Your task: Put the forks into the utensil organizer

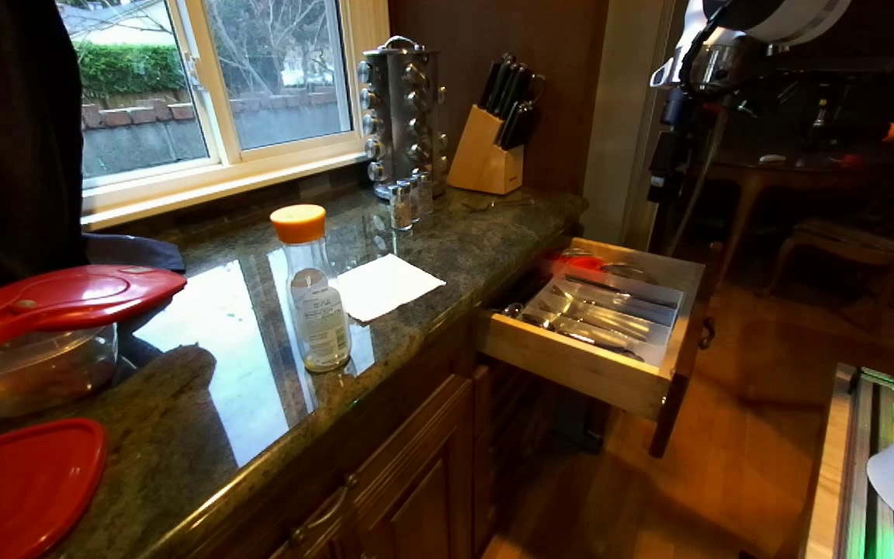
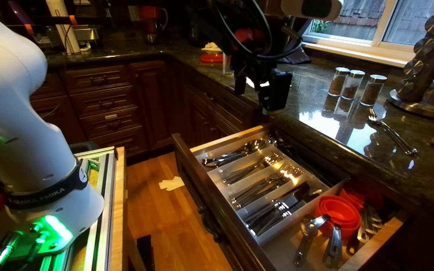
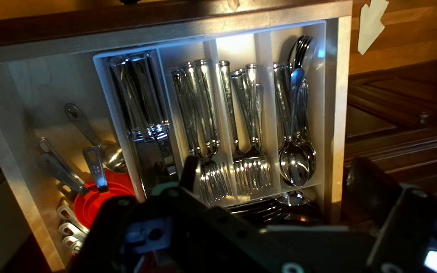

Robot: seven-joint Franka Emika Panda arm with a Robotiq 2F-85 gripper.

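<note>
1. In an exterior view the gripper (image 2: 257, 93) hangs pointing down. Its jaws are spread wide apart and hold nothing.
2. The utensil organizer (image 3: 319, 113), a shallow whitish tray with long compartments, sits in a pulled-out wooden drawer (image 3: 341, 94), lower than the jaws and apart from them; how much room lies between cannot be told.
3. In the wrist view one jaw overlaps the organizer near the knives (image 3: 139, 102); the opposite jaw falls past the drawer's side wall, in front of dark cabinet fronts (image 3: 385, 110).
4. Between the two jaws, as the wrist view has it, show the heads of the stored forks (image 3: 252, 176) and the bowls of the spoons (image 3: 293, 163).
5. The stored forks fill two neighbouring compartments, with the knives on one side and the spoons on the other.
6. More cutlery (image 3: 271, 207) lies crosswise past the tines, partly hidden by the gripper.
7. Loose forks (image 2: 393, 134) lie together on the tabletop (image 2: 409, 124), well apart from the jaws, tines toward three glass shakers (image 2: 352, 86). Their number is hard to tell.
8. Red measuring cups (image 3: 102, 197) rest in the drawer, outside the organizer, just beside its knife-side wall.
9. In an exterior view a knife block (image 1: 486, 155) stands near a spice rack (image 1: 404, 124) on the tabletop.
</note>
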